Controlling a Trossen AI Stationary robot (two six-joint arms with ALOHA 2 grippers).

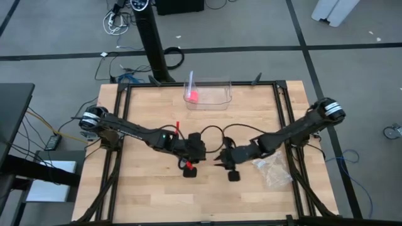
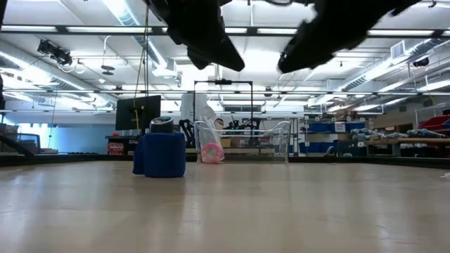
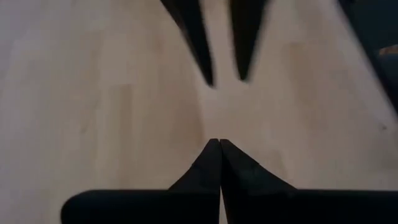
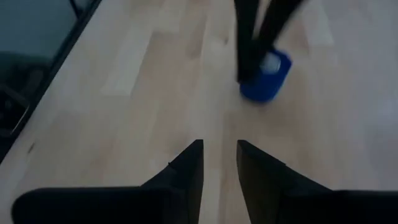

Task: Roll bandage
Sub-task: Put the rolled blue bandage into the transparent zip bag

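Note:
The bandage (image 2: 162, 154) is a small blue cylinder standing on its end on the wooden table; it also shows in the right wrist view (image 4: 267, 78). In the high view it is hidden under my arms. My left gripper (image 3: 216, 144) is shut and empty, held above the table's middle (image 1: 201, 152). My right gripper (image 4: 219, 149) is a little open and empty, facing the left one from the right (image 1: 221, 157). In the low view both grippers hang well above the table, the left (image 2: 235, 65) and the right (image 2: 283, 67).
A clear plastic box (image 1: 213, 94) with a small pink object (image 1: 193, 96) stands at the table's far edge. A clear plastic bag (image 1: 273, 169) lies near the right edge. Bare wood lies along the near edge (image 1: 157, 201).

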